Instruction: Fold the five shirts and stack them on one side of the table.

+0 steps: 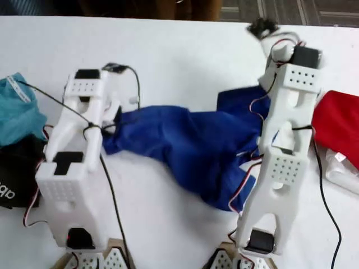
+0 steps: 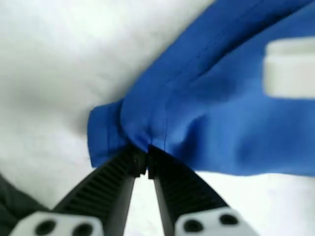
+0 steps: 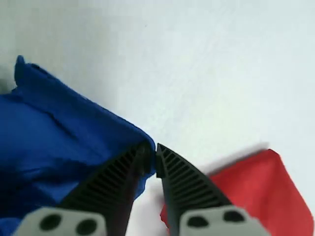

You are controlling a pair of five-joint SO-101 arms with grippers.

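Pinching blue shirt [image 1: 190,140] at both ends: left claw [image 2: 146,156] clamped on bunched hem, right claw [image 3: 153,150] clamped on corner near red shirt [image 1: 336,126]. Shirt lies mid-table [image 1: 168,56], long axis running left edge to right edge, between claws.

White table [image 1: 179,50] carried a crumpled blue shirt [image 1: 196,145] at centre, red shirt [image 1: 336,123] at 3 o'clock, teal shirt [image 1: 17,109] at 9, black shirt [image 1: 17,168] at 8.

Two arms [image 1: 73,162] [image 1: 286,140]; four shirts: blue shirt [image 1: 190,140], red shirt [image 1: 336,123], teal shirt [image 1: 17,109], black shirt [image 1: 14,168].
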